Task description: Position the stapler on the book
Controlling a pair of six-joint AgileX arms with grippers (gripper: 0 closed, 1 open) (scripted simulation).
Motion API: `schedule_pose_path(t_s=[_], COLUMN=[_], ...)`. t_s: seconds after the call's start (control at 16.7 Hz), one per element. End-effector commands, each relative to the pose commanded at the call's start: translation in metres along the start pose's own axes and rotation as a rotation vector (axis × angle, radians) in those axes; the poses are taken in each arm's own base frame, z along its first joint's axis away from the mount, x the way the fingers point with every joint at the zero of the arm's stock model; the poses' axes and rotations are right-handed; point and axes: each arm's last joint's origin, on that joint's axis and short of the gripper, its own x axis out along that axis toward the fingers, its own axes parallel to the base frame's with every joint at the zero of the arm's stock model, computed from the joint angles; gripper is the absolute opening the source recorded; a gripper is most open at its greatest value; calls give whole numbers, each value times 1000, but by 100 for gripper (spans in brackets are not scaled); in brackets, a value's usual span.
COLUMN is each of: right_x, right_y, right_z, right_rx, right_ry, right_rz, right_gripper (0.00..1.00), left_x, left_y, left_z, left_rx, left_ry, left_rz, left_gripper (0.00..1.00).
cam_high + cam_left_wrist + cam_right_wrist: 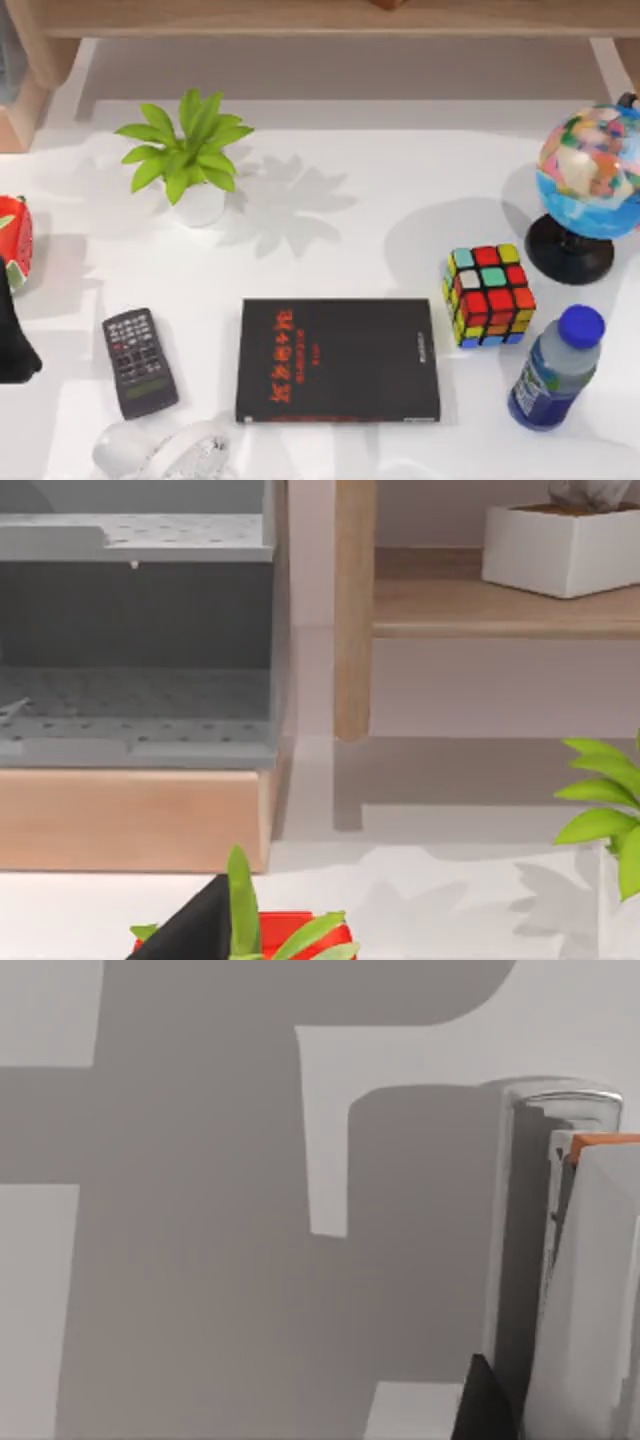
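The book (338,360), black-covered with red characters, lies flat at the table's front middle with nothing on it. In the right wrist view a tall grey-white stapler (560,1260) with a chrome end and an orange part stands very close to the camera. A dark bit of my right gripper (482,1405) is right beside it; whether it is gripped cannot be told. My left gripper (12,335) is at the table's left edge, just in front of a red strawberry-like object (12,240), and its dark tip (190,935) shows in the left wrist view.
A dark grey remote (140,362) lies left of the book. A potted plant (188,155) stands behind it, a colour cube (488,296) and blue bottle (556,370) to the right, a globe (588,190) at the back right. A pale glossy object (160,450) sits at the front edge.
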Motion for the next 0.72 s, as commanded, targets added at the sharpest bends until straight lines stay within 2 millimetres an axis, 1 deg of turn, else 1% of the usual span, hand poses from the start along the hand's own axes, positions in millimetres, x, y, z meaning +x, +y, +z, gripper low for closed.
schedule_pose_path(t_s=[0.48, 0.6, 0.72], right_x=[0, -11, -30], right_y=[-2, -4, -8], right_z=[0, -2, -8], right_rx=[4, 17, 44], right_ry=[0, -8, -17], right_rz=[0, -1, -2], right_gripper=[0, 0, 0], left_x=[0, 0, 0], left_y=[0, 0, 0], left_z=[0, 0, 0], left_rx=[0, 0, 0], left_ry=[0, 0, 0], left_rz=[0, 0, 0], left_gripper=[100, 100, 100])
